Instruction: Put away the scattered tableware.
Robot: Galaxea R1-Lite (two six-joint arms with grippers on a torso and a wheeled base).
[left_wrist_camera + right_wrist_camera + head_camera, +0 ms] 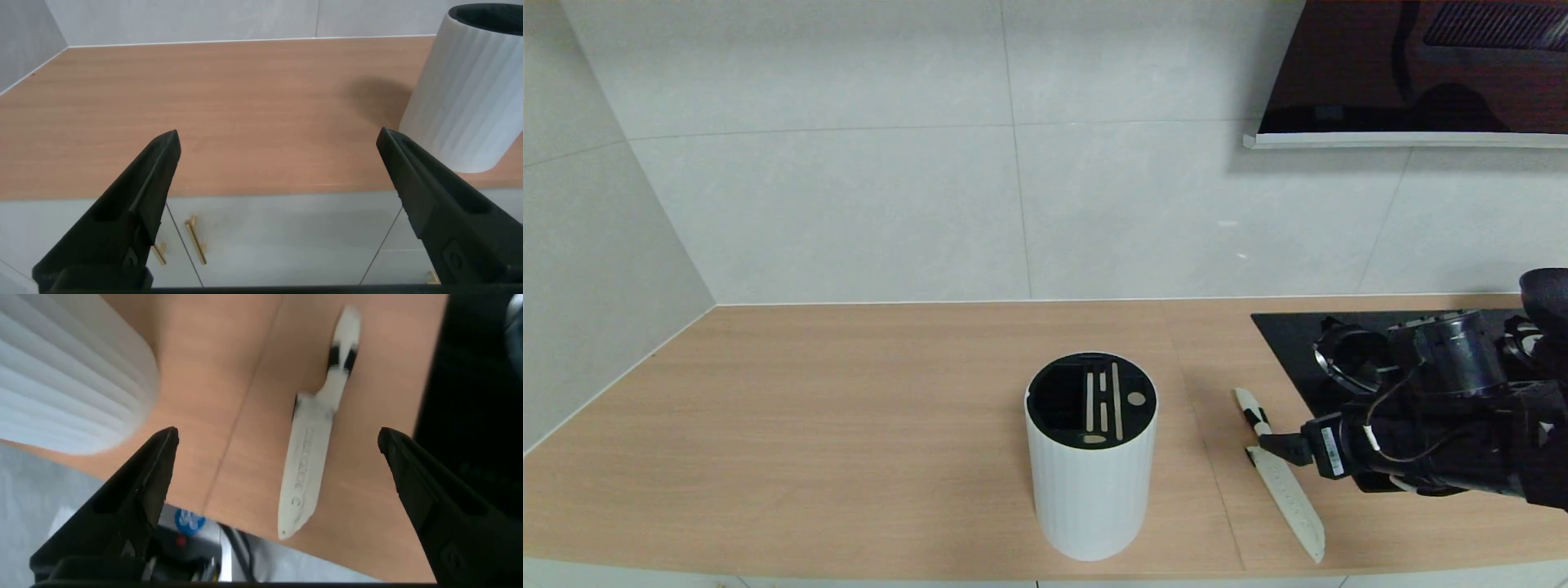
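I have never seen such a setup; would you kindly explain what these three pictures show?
This is a two-armed robot. The wide picture comes from a camera on its head, looking down at a wooden counter. The other two come from wrist cameras; the dark prongs are each arm's claw. A white slotted holder stands on the counter; a white knife lies to its right, near a stove. The right claw is open over the knife, the left claw open at the counter's edge. Nothing is held.

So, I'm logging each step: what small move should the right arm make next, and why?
Probably lower the right tool onto the knife near its handle: the tool hangs open above it, and the knife lies flat on the counter beside the white holder, not yet gripped.
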